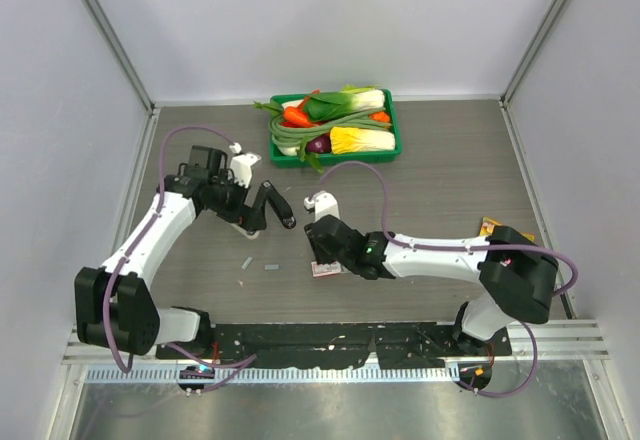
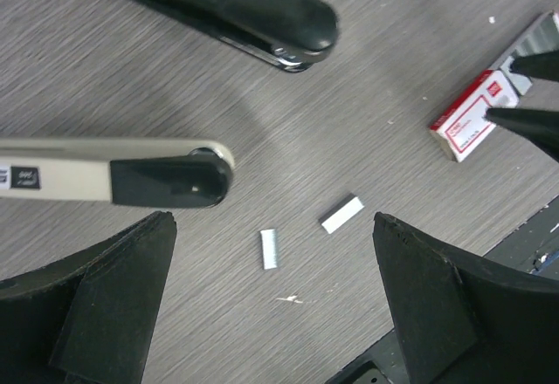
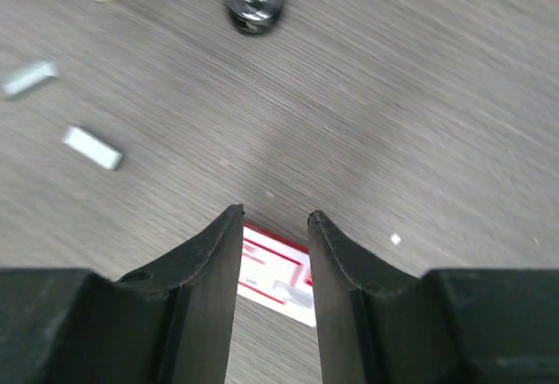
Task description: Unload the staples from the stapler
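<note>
Now, close to the near edge, your right gripper [image 3: 275, 216] hangs over the red-and-white box [image 3: 278, 277]. Its fingers are close together with a thin gap. They do not pinch the box.

Just left of the box, the staples [image 2: 269, 249] lie flat on the table [image 1: 430, 180]. They are two little silver strips. The second strip [image 2: 341, 214] lies near the first but does not touch it.

Your left gripper [image 2: 271, 218] hangs behind the strips. Its fingers are wide apart and it holds nothing.

A bit farther back than the strips, toward the left edge, a pale bar [image 2: 131, 179] with a black tip lies near the black stapler [image 2: 253, 13]. You cannot tell if the two are joined.

At the far edge sits a green basket [image 1: 380, 157] of vegetables.
</note>
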`<state>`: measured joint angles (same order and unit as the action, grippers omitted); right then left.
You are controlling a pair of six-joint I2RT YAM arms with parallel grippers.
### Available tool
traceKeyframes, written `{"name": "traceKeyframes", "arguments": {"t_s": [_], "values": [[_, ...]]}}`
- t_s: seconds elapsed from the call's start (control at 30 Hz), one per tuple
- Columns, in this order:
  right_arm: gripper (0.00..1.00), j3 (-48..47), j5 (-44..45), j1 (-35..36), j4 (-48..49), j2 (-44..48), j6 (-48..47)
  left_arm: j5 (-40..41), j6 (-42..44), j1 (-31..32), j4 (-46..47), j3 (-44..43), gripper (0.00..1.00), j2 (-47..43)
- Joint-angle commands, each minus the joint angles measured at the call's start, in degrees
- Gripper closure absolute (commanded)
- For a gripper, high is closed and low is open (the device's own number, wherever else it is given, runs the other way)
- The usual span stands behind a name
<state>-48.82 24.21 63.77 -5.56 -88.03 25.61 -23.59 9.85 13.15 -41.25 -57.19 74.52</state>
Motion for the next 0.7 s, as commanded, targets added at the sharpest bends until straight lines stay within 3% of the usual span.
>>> {"name": "traceKeyframes", "arguments": {"t_s": [0.0, 0.13, 0.33, 0.43, 0.67], "values": [[0.58, -4.01, -12.74, 0.22, 8.89, -0.92, -11.71, -3.31, 2.98, -2.51, -3.22, -2.32, 0.0, 0.37], [0.56, -5.75, -23.49, 0.22, 10.93, -4.42, -18.65, -7.58, 3.07, -6.8, -3.83, -3.19, 0.0, -0.7], [0.52, -18.39, -38.67, -0.22, 3.3, -14.34, -28.59, -14.89, 3.07, -14.88, -7.61, -6.44, 0.0, 1.94], [0.49, -24.1, -43.0, -0.75, -0.48, -18.91, -30.26, -14.99, 3.34, -16.39, -7.88, -6.62, 0.0, 1.86], [0.49, -27.38, -43.28, -0.75, -1.73, -23.5, -33.25, -16.3, 3.42, -18.68, -7.79, -7.67, 0.0, 2.12]]}}
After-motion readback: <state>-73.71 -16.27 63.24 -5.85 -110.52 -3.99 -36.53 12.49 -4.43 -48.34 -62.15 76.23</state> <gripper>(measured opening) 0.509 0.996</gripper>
